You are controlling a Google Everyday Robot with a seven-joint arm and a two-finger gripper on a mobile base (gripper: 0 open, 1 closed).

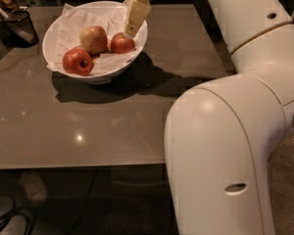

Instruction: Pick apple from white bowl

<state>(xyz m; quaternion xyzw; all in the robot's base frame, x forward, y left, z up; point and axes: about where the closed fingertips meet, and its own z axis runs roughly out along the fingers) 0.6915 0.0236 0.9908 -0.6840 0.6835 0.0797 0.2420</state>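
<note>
The white bowl [63, 18], lined with crumpled white paper, stands at the far left of the grey table [112, 116]. It holds three apples. The small evenly red apple [122, 44] lies at the bowl's right side. A larger yellowish-tan apple [93, 39] lies beside it, and a deeper-red apple with a dark stem dimple [78, 61] lies at the front left. My gripper [131, 32] reaches down from the top over the bowl's right rim. Its cream tip is just above the small red apple, at its upper right.
A small dark cup [17, 27] with utensils stands at the table's far left edge, next to the bowl. My large white arm [225, 131] fills the right side and covers the table's front right corner. Cables [5, 219] lie on the floor below.
</note>
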